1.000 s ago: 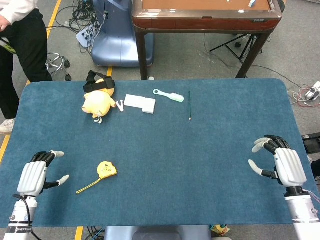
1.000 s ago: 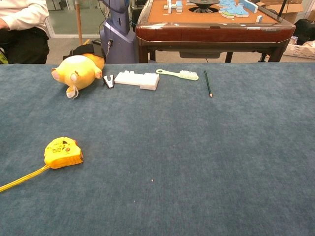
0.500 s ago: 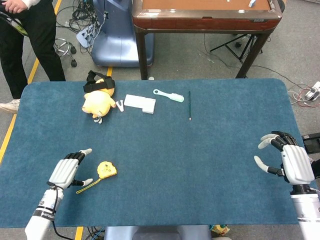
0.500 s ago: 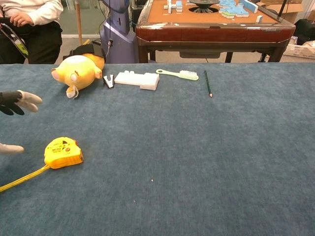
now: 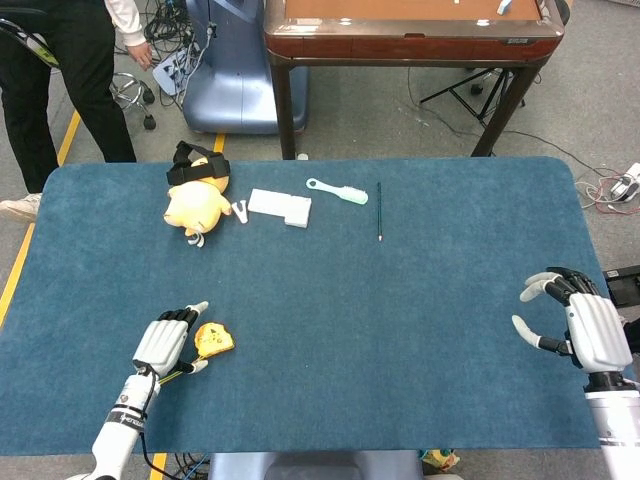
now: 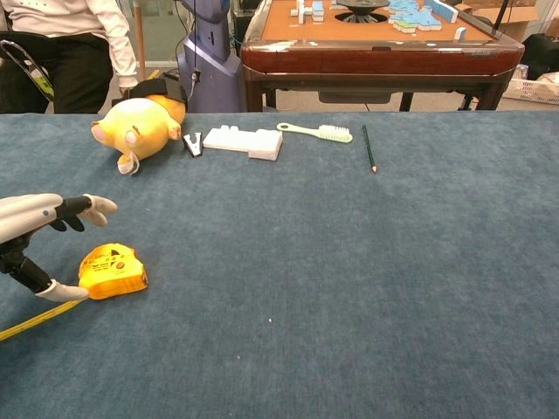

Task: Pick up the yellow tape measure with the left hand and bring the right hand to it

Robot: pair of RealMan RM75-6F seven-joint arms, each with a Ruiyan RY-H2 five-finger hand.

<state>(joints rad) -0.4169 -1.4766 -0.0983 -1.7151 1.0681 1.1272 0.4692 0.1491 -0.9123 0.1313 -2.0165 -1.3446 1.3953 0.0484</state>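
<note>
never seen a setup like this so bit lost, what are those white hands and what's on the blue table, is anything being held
Those are a robot's two mechanical hands. One picture looks down from its head, the other looks forward from its chest. The left hand has its fingers spread right beside the yellow tape measure, not gripping it. The right hand is open, holding nothing. At the far side of the blue table lie a yellow plush toy, a white block, a brush and a pencil.
</note>
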